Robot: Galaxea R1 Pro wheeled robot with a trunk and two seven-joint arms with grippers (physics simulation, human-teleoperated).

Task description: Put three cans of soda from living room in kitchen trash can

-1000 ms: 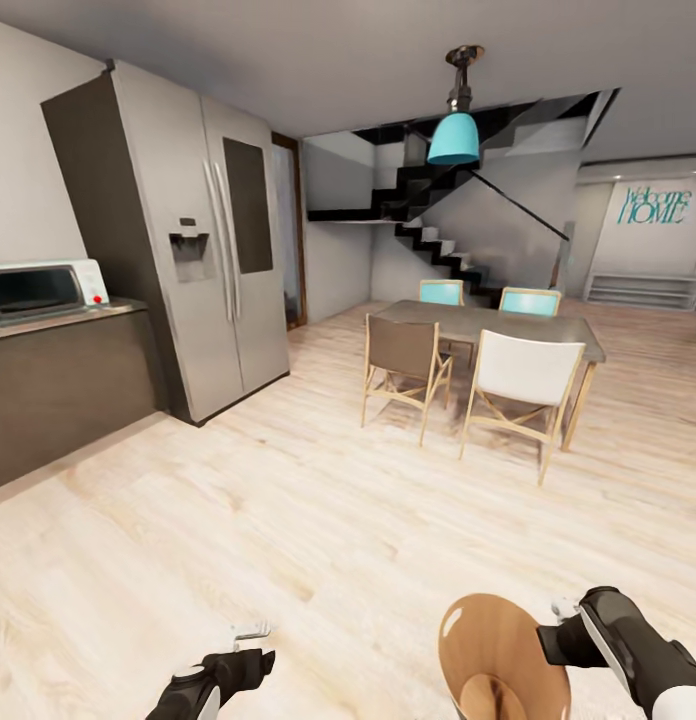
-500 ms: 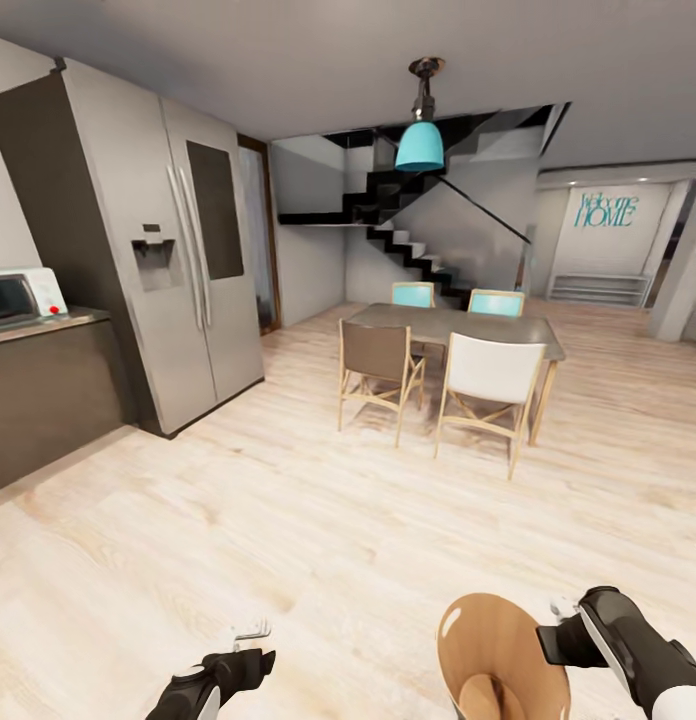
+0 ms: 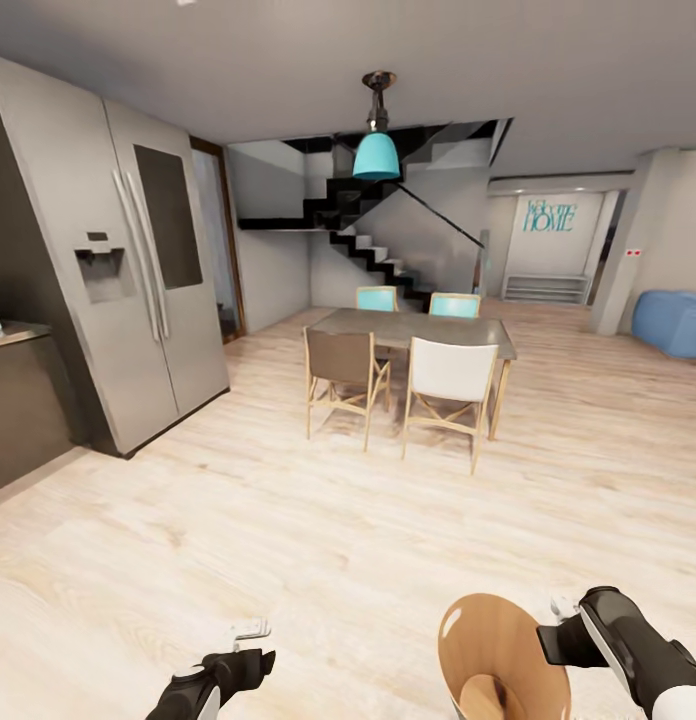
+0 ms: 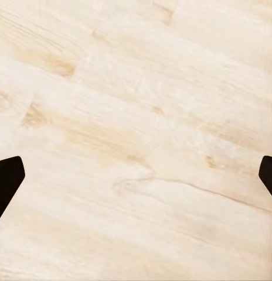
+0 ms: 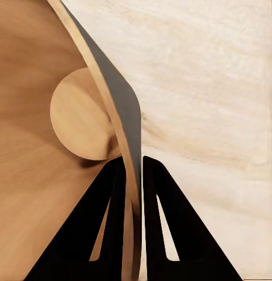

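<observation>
Right hand (image 5: 131,175) low beside the body, pinched on the tash can (image 3: 493,650) rim; left hand (image 4: 136,181) spread wide over bare floor (image 3: 318,540).

floor (image 3: 318,540): pale wood planks, visible grain and knots, soft satin sheen
tash can (image 3: 498,660): glossy copper-brown inside, slot-shaped hole near the rim; thin wall
right gripper (image 5: 131,175): matt black fingers, plastic-looking
fridge (image 3: 138,280): brushed grey metal, dark glossy door panel
table (image 3: 418,328): matt grey top, light wooden legs
lamp (image 3: 376,156): smooth turquoise shade
</observation>
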